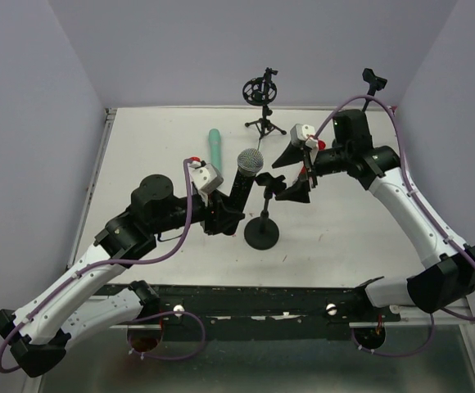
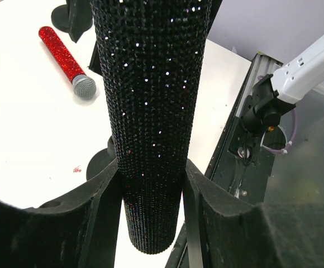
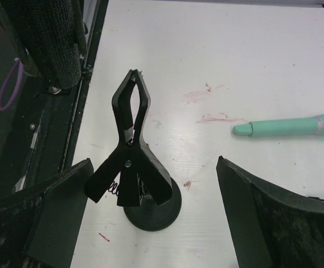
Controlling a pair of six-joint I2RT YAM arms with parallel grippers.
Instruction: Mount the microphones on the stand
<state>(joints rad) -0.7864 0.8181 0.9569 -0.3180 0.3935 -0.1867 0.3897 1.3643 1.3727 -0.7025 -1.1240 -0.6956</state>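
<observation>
- One black microphone [image 2: 151,111] sits clamped between the fingers of my left gripper [image 2: 151,192], near the middle of the table [image 1: 139,147] (its silver head shows only from above).
- Teal microphone [image 1: 214,146] lies toward the far edge; red microphone [image 2: 64,58] lies flat on the table.
- My right gripper [image 3: 153,215] is spread wide, one finger either side of the clip stand [image 3: 129,151].
</observation>
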